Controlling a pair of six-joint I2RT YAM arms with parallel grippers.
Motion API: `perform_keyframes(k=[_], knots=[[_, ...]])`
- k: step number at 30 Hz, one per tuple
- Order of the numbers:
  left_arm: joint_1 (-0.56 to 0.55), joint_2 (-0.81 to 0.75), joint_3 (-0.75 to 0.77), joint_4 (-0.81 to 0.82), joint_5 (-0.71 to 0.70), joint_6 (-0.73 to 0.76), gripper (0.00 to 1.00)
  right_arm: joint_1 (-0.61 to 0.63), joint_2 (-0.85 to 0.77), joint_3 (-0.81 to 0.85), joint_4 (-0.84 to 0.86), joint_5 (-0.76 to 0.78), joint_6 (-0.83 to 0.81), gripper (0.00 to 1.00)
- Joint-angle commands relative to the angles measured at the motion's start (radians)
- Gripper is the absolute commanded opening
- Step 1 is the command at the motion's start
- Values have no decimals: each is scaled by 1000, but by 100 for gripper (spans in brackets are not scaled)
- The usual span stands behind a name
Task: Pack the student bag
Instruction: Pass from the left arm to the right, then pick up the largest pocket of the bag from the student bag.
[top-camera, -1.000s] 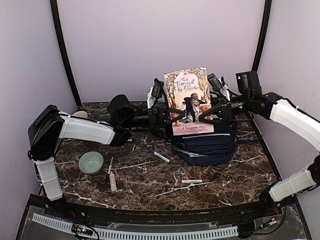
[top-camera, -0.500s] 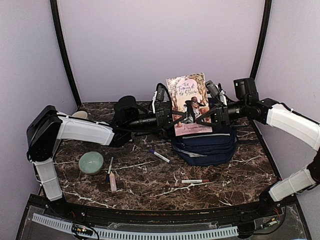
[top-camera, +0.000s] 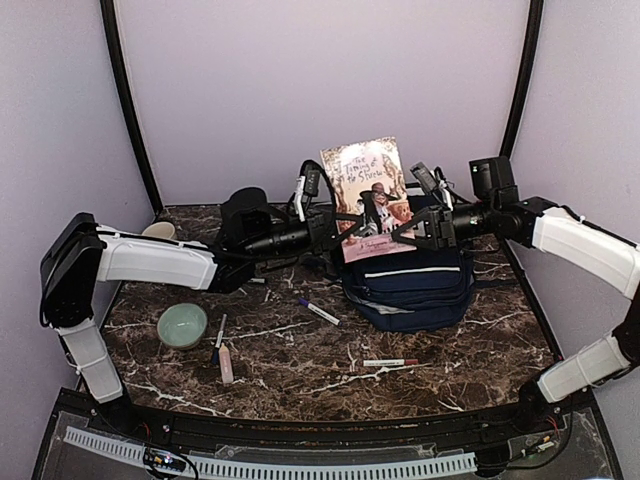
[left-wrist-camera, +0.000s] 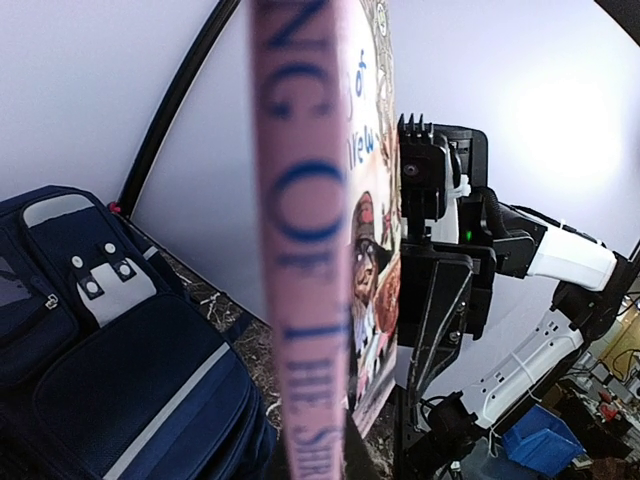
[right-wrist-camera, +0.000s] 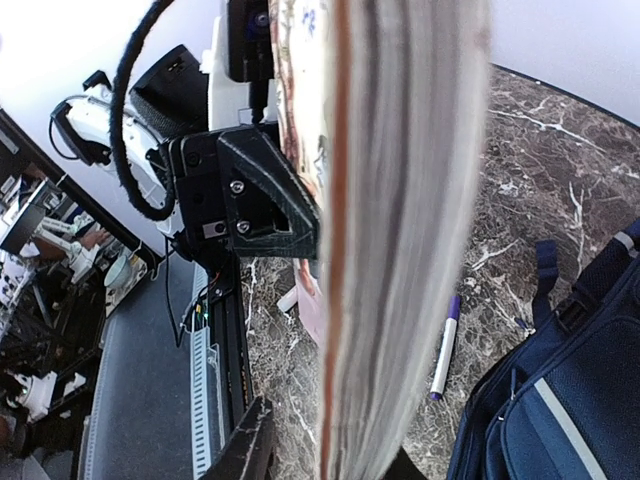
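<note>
Glossy paper cover on the book (top-camera: 365, 175), matt woven navy cloth on the backpack (top-camera: 410, 295), a polished dark marble-look table (top-camera: 300, 360) veined white, and a smooth, glazed pale-green bowl (top-camera: 182, 325).

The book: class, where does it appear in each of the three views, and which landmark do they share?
Top external: book upright at centre, above the student bag.
Left wrist: pink spine down the centre.
Right wrist: page edges down the centre.
Shared landmark: the navy student bag beside the book.

The student bag (top-camera: 410, 292), navy with white stripes, sits back right of centre.
</note>
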Motion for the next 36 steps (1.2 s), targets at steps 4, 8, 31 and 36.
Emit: perform_keyframes(k=[4, 8, 31, 36], knots=[[16, -59, -6, -29, -105, 47, 0, -26, -9, -23, -6, 1, 12, 17], [15, -44, 8, -35, -90, 41, 0, -48, -17, -33, 9, 8, 24, 5], [-44, 171, 291, -557, -166, 452, 49, -489, -95, -52, -277, 134, -236, 0], [-115, 249, 372, -644, -186, 703, 50, -569, -177, -176, -234, 170, -238, 0]])
